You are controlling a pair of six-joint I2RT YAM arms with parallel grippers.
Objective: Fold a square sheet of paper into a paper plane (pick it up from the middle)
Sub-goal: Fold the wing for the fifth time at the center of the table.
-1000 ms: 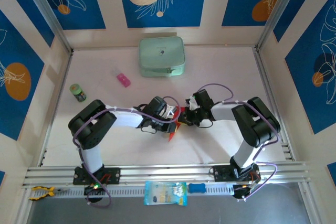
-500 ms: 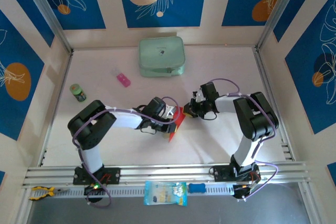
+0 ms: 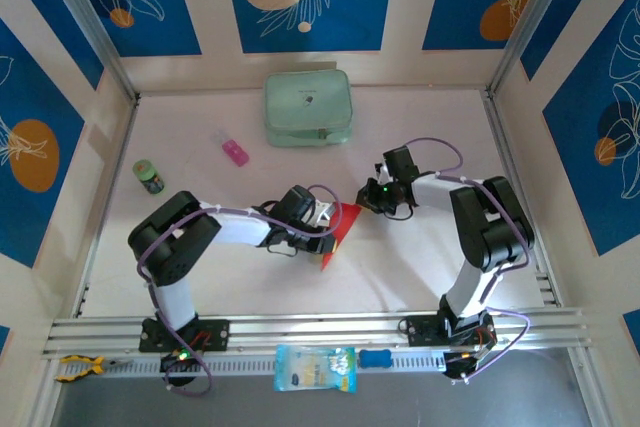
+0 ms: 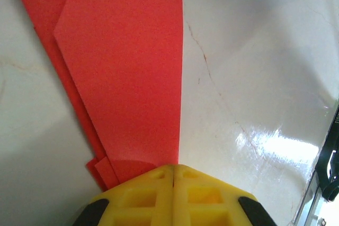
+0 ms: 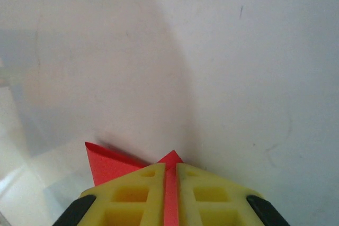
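Pinching one red paper plane [image 4: 127, 67]: left pincer [image 4: 173, 169], closed; right pincer [image 5: 169, 166] is part open around it.

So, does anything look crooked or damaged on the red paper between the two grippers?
Slightly. In the left wrist view the layers of the red paper do not line up: lower edges stick out on the left. The left gripper pinches it and the right gripper is part open around it; no tear shows.

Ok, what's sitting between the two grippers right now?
The folded red paper: in the top view it spans from the left gripper to the right gripper, and the left wrist view shows it pinched, the right one between parted fingers.
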